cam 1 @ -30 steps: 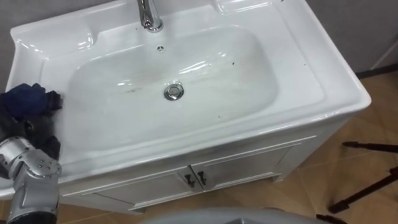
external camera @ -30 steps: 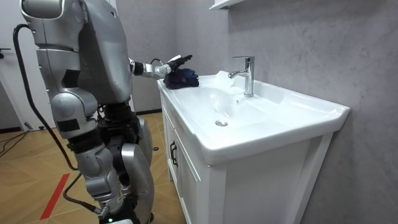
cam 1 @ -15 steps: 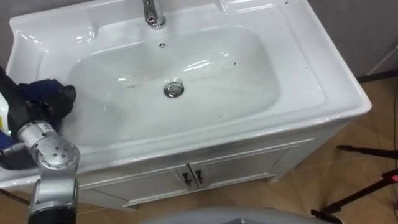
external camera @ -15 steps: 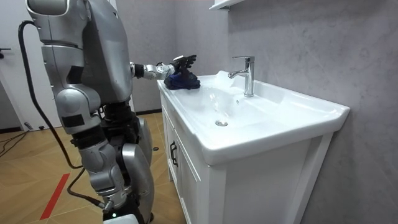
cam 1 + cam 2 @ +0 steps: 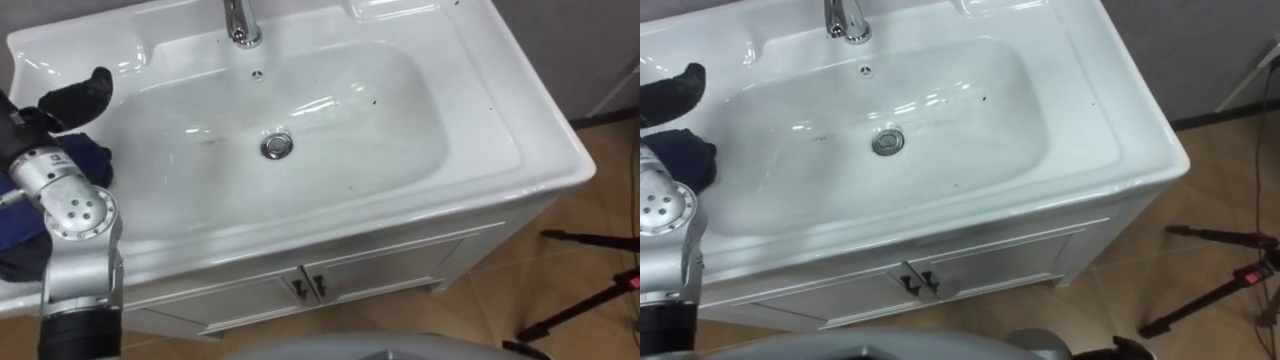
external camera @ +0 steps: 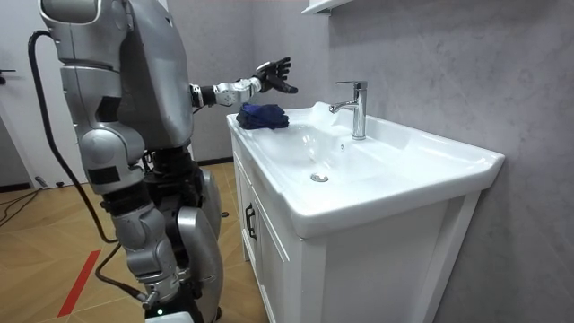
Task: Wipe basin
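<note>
The white basin (image 5: 500, 110) has a round metal drain (image 5: 277, 146) in its bowl and a chrome faucet (image 5: 238, 22) at the back. Small dark specks dot the bowl. A dark blue cloth (image 5: 88, 158) lies crumpled on the counter's left end, also seen in the room view (image 6: 262, 115). My left hand (image 5: 75, 93) hovers above the cloth with black fingers spread, open and holding nothing. In the room view the left hand (image 6: 273, 75) is raised clear of the cloth. I stand in front of the vanity.
Below the basin is a white cabinet with two door handles (image 5: 310, 288). Black tripod legs (image 5: 590, 290) rest on the wooden floor at the right. A grey wall stands behind the basin, with a white shelf (image 6: 323, 5) above it.
My left hand has let go of the blue cloth and risen above it with the fingers opening. The cloth stays on the counter's left end.
</note>
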